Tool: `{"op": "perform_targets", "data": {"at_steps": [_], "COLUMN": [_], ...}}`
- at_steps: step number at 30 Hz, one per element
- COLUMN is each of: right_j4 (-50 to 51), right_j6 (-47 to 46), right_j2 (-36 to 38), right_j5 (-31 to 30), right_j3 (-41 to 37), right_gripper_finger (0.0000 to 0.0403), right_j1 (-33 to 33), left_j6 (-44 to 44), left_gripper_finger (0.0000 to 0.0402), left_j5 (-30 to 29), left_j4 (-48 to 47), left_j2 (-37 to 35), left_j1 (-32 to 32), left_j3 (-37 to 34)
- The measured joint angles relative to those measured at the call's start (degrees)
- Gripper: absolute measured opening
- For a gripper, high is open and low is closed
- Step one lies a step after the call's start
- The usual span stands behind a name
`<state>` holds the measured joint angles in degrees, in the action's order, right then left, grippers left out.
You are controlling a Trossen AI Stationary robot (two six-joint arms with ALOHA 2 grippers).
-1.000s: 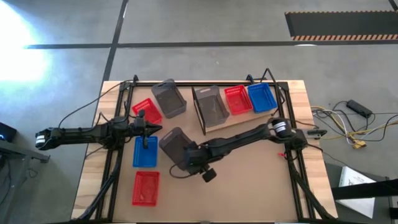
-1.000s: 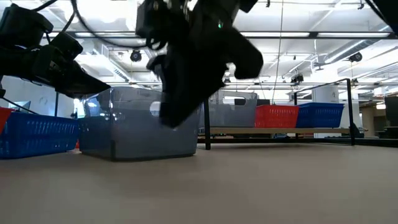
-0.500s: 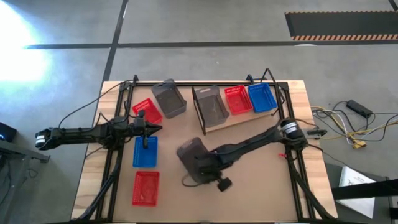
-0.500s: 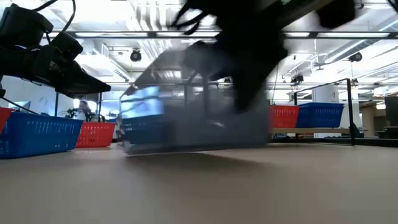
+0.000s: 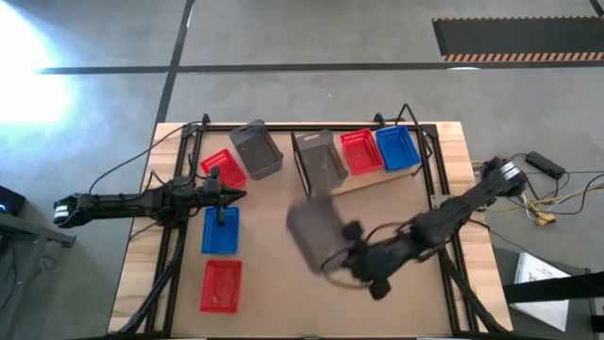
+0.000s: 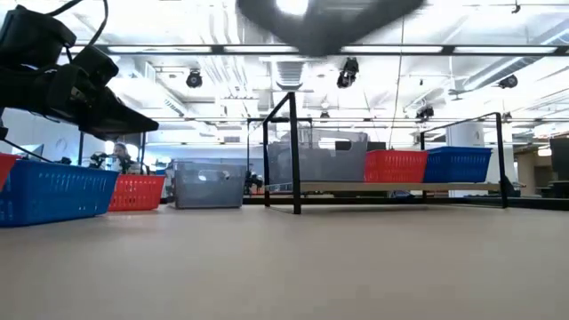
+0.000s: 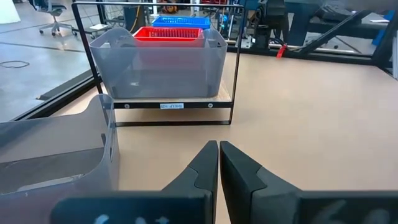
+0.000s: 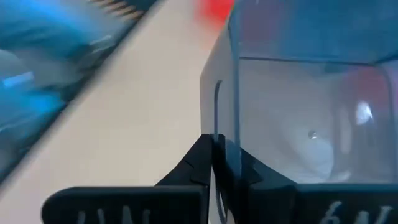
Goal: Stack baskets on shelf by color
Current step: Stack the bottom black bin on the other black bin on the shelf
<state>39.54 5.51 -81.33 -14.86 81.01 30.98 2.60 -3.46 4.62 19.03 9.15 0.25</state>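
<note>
My right gripper (image 5: 344,253) is shut on a dark grey basket (image 5: 316,231), held high over the middle of the table. In the low view only a dark blur of that basket (image 6: 329,16) shows at the top. The shelf (image 5: 370,178) at the far right carries a grey basket (image 5: 321,157), a red one (image 5: 359,151) and a blue one (image 5: 397,146), all resting on their bottoms. My left gripper (image 5: 240,195) hangs shut with nothing in it over the left side, above a blue basket (image 5: 220,229). My right gripper pinches one wall of the grey basket near its rim (image 8: 235,140), the wall standing between the two fingers. It comes from the table's right side. The basket is lifted clear of the table and tilted.
On the table's left lie another grey basket (image 5: 257,149), a red basket (image 5: 222,166) and a second red basket (image 5: 222,285) near the front. A black frame (image 5: 179,227) runs along the table's sides. Bare tabletop lies in front of the shelf.
My right gripper has carried the grey basket from the table's left-middle toward the right edge and upward. The basket stood on the table a second ago, then tipped, and now hangs clear, high enough to leave the low view almost entirely.
</note>
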Motion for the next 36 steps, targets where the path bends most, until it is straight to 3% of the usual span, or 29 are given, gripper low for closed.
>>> {"op": "perform_targets", "data": {"at_steps": [4, 8, 11, 14, 18, 21, 27, 36], "right_j4": [0.91, 0.91, 2.07, 2.46, 2.3, 1.8, 2.19, 2.63], "right_j6": [6.09, 13.89, 20.44, 24.2, 27.66, 30.08, 30.56, 29.83], "right_j2": [7.43, 12.68, 13.81, 12.76, 8.15, 3.9, -2.95, -7.02], "right_j5": [-9.02, -8.44, -3.28, 6.19, 15.28, 19.05, 22.45, 22.79], "right_j3": [-0.51, -2.23, -3.58, -5.57, -6.78, -6.56, -4.69, -2.98], "right_gripper_finger": [0.0009, 0.0009, 0.0009, 0.0009, 0.0009, 0.0009, 0.0009, 0.0008], "right_j1": [-3.62, -14.07, -25.35, -36.79, -47.26, -49.76, -48.86, -46.66], "left_j6": [-0.01, 0.01, -0.01, 0.0, 0.0, 0.01, -0.01, 0.01], "left_gripper_finger": [0.0, 0.0, 0.0, 0.0, 0.0, 0.0, 0.0, 0.0], "left_j5": [0.0, 0.02, 0.01, 0.0, 0.01, 0.0, 0.0, 0.02], "left_j4": [0.0, 0.0, 0.01, 0.0, 0.01, 0.01, 0.02, 0.0], "left_j2": [-0.04, 0.07, 0.02, -0.02, -0.02, 0.06, -0.04, 0.02], "left_j1": [-0.02, 0.0, -0.02, 0.0, 0.0, -0.02, -0.02, 0.0], "left_j3": [0.0, 0.0, 0.0, 0.0, 0.0, 0.0, 0.0, 0.0]}}
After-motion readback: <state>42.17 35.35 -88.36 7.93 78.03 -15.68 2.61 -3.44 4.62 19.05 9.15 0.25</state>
